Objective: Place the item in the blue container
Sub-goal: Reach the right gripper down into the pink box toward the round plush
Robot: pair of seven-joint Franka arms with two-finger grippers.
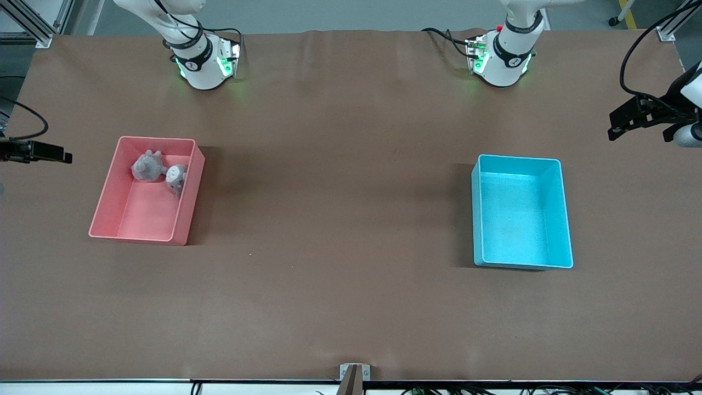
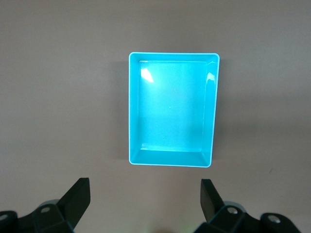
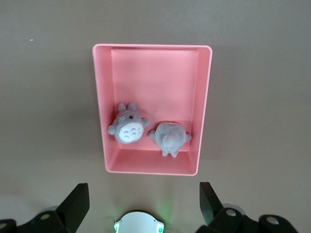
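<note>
The blue container [image 1: 521, 211] [image 2: 171, 109] stands empty toward the left arm's end of the table. Two grey plush toys lie in the pink bin [image 1: 131, 222] [image 3: 151, 63], at its end farther from the front camera. One toy shows a white belly [image 1: 176, 178] [image 3: 128, 128]; the other shows its grey back [image 1: 146, 166] [image 3: 170, 138]. My left gripper [image 2: 144, 191] [image 1: 617, 127] hangs high up, open and empty, with the blue container in its view. My right gripper [image 3: 144, 194] [image 1: 61, 155] hangs high up too, open and empty, with the pink bin in its view.
The brown table [image 1: 340, 219] top is bare between the two bins. The right arm's base [image 1: 203, 63] [image 3: 138, 222] and the left arm's base [image 1: 502, 60] stand along the table edge farthest from the front camera. A small bracket [image 1: 354, 376] sits at the nearest edge.
</note>
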